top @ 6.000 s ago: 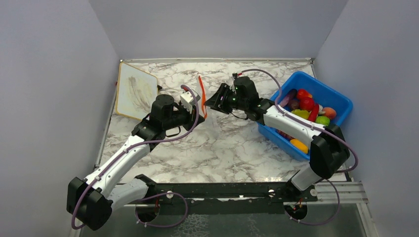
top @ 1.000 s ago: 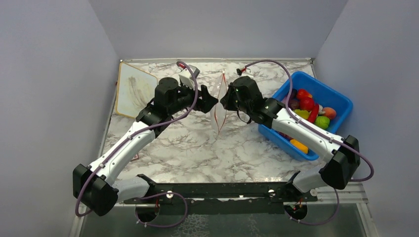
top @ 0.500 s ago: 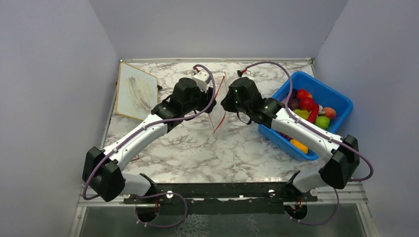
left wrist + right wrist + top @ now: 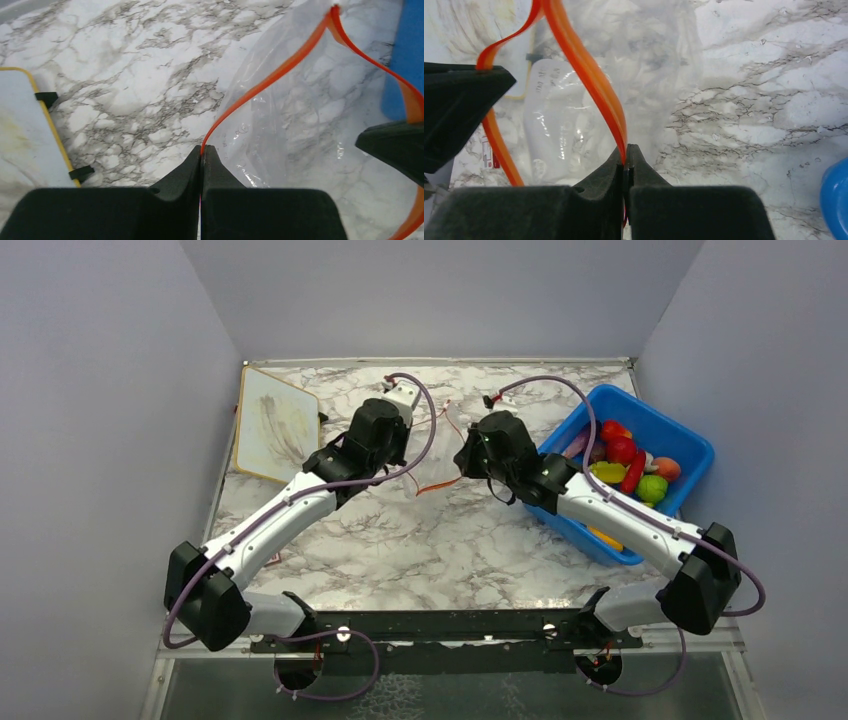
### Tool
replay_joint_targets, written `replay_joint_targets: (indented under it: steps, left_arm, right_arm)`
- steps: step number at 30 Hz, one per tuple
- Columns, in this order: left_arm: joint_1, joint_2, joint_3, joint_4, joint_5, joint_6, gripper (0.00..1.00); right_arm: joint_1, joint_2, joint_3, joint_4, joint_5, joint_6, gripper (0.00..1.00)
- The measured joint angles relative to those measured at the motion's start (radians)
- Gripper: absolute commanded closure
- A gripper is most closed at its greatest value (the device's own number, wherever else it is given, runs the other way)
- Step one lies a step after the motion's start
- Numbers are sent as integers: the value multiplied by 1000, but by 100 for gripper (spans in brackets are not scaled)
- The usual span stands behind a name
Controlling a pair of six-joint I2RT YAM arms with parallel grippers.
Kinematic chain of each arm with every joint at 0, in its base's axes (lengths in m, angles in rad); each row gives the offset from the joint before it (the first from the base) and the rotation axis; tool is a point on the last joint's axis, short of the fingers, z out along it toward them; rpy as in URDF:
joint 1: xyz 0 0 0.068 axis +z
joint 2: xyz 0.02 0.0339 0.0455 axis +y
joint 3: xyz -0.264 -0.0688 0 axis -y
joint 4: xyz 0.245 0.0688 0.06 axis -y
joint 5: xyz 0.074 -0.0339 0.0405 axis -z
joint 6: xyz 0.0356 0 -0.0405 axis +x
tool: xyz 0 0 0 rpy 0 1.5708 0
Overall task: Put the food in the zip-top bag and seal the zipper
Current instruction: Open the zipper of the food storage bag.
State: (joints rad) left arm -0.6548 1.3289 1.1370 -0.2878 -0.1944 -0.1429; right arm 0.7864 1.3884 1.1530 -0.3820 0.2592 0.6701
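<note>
Left hand [image 4: 201,149]: pressed together, pinching one zipper [image 4: 265,85] strip.
Right hand [image 4: 626,150]: pinching the opposite zipper strip.
Zip-top bag [image 4: 300,120]: hangs between both hands, mouth parted.
Food [image 4: 622,452]: in blue bin [image 4: 690,445], at 3 o'clock of the bag.

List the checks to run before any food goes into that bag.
1. Left jaws clamped on the zipper strip: ok.
2. Right jaws clamped on the zipper strip too: ok.
3. Bag mouth spread, its two orange edges apart: ok.
4. Bag held up between the arms rather than lying flat: ok.
5. A free arm to fetch food from the bin: not ok, both hold the bag.
6. Mouth wide enough for the larger pieces: cannot tell.
</note>
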Motion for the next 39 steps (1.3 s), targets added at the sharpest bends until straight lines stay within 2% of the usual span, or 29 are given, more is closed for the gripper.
replay_joint_targets:
  steps: [7,13,19,25,30,35,39]
  left_arm:
    - [1,-108,0,-38,-132,16,100]
    - [1,-252,-82,0,-109,52,100]
    - [1,-327,-208,35,-16,76,100]
    - [5,-300,-255,33,34,75,100]
    - [6,-278,-261,33,58,83,100]
    - [6,-277,-261,34,79,86,100]
    - [6,-280,-267,37,92,86,100]
  right_arm:
    - [0,-50,-82,77,-1,-29,99]
    - [0,-48,-185,200,-98,-31,98]
    - [0,11,-218,304,-241,-27,80]
    - [0,34,-212,304,-311,-41,59]
    - [0,27,-180,278,-335,-53,46]
    - [0,-16,-158,224,-351,-81,40]
    - [0,-64,-123,162,-349,-130,39]
